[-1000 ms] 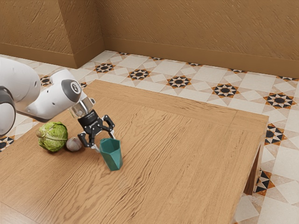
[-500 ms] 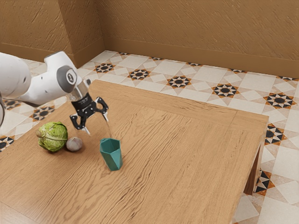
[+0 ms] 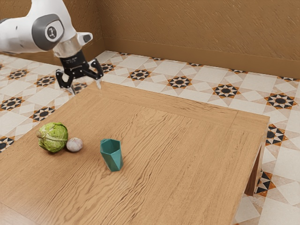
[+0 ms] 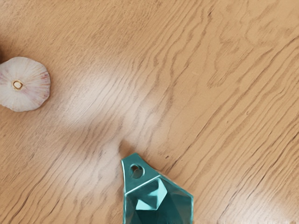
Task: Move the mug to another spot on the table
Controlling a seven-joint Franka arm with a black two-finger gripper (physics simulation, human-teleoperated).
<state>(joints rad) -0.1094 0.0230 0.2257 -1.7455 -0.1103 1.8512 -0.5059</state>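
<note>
Both fingers spread, holding nothing: the gripper (image 3: 84,86) hangs high over the far left of the table (image 3: 187,154), probably to clear the upright mug (image 3: 111,154).

I see the teal faceted ceramic mug (image 3: 111,154) (image 4: 156,193) standing upright and free on the wooden tabletop (image 3: 187,154), its small handle loop facing the garlic.

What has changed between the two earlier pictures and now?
The gripper, which was down at the mug's rim, has risen and pulled back toward the exterior view's upper left, open and empty. The mug, the cabbage and the garlic stand where they were.
</note>
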